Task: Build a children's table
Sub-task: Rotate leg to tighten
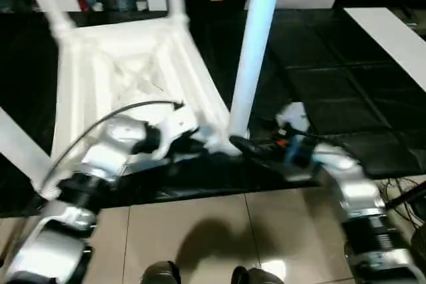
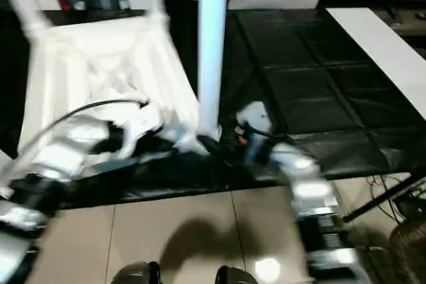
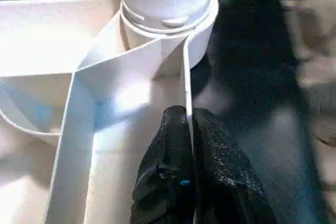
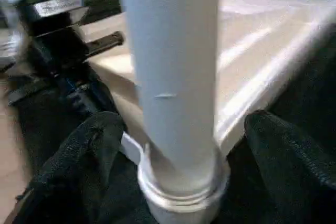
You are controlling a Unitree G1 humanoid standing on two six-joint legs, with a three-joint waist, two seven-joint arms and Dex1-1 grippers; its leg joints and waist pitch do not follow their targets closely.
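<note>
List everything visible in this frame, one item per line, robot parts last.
Table top: one, white, upside down on the bench, ribs up.
Legs: four, white, upright in the corner sockets; nearest leg by the right pincer.
Bench: one, black mats, under the table.
Board: one, white, far right on the bench.
Floor: beige tiles, nearest the robot.
Left pincer: black, shut on the top's rim near the nearest socket.
Right pincer: black, open, fingers either side of the nearest leg's base.
</note>
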